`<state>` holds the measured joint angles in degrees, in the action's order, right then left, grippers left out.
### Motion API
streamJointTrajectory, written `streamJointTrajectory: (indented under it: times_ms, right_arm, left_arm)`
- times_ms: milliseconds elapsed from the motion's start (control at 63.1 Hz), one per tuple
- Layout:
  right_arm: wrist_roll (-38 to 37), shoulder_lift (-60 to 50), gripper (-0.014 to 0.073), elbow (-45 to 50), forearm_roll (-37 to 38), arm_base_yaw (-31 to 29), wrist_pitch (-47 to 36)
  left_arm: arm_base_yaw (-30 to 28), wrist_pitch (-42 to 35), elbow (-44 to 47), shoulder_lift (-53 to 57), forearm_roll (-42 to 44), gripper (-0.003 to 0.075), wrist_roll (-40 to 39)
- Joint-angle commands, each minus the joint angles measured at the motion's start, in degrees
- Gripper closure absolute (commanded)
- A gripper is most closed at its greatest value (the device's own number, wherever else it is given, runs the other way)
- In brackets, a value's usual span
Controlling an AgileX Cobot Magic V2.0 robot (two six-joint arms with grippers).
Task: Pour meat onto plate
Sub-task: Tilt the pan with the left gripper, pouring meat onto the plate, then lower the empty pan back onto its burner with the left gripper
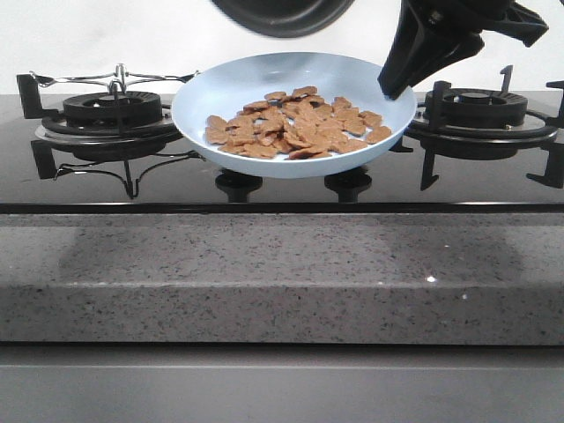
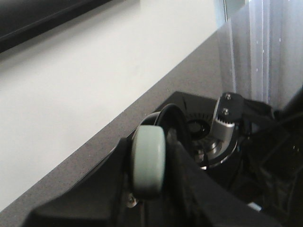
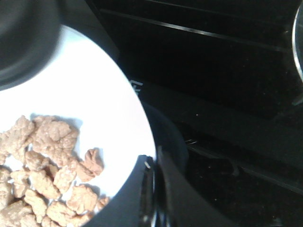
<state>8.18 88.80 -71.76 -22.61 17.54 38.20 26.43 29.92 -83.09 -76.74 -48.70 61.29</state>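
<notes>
The pale blue plate hangs above the stove's middle, tilted slightly toward me. The meat, a heap of small orange-brown pieces, lies on it. My right gripper is shut on the plate's right rim. In the right wrist view the plate carries the meat, with the gripper pinching its edge. The black frying pan hangs above the plate, its underside showing; it also shows in the right wrist view. My left gripper is shut on the pan's pale handle.
A black gas stove has a left burner and a right burner with raised grates. Two knobs sit under the plate. A grey speckled stone counter runs along the front. A white wall stands behind.
</notes>
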Motion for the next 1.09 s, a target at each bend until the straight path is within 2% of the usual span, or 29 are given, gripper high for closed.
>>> streamJointTrajectory:
  times_ms: [0, 190, 365, 523, 666, 1078]
  right_arm:
    - [0.4, -2.7, 0.0651, -1.5, -0.9, 0.1, -2.6]
    - [0.4, -2.7, 0.0651, -1.5, -0.9, 0.1, -2.6]
    - [0.4, -2.7, 0.0651, -1.5, -0.9, 0.1, -2.6]
    - [0.4, -2.6, 0.0651, -1.5, -0.9, 0.1, -2.6]
    - [0.4, -2.6, 0.0651, -1.5, -0.9, 0.1, -2.6]
    - [0.4, -2.6, 0.0651, -1.5, -0.9, 0.1, -2.6]
  left_arm:
    - [-2.3, -5.1, -2.2, 3.0, -8.9, 0.0741, -2.1]
    - [-13.8, -0.3, -2.2, 3.0, -20.5, 0.0741, -14.2]
    - [-29.7, 13.8, -2.2, 0.3, -33.7, 0.0741, -20.8]
    - [-40.7, 27.0, -2.2, -5.1, -42.8, 0.0741, -26.6]
    - [-45.0, 32.3, -2.2, -12.3, -48.1, 0.0741, -29.7]
    - [-46.6, 29.9, -2.2, -24.9, -51.2, 0.0741, -30.5]
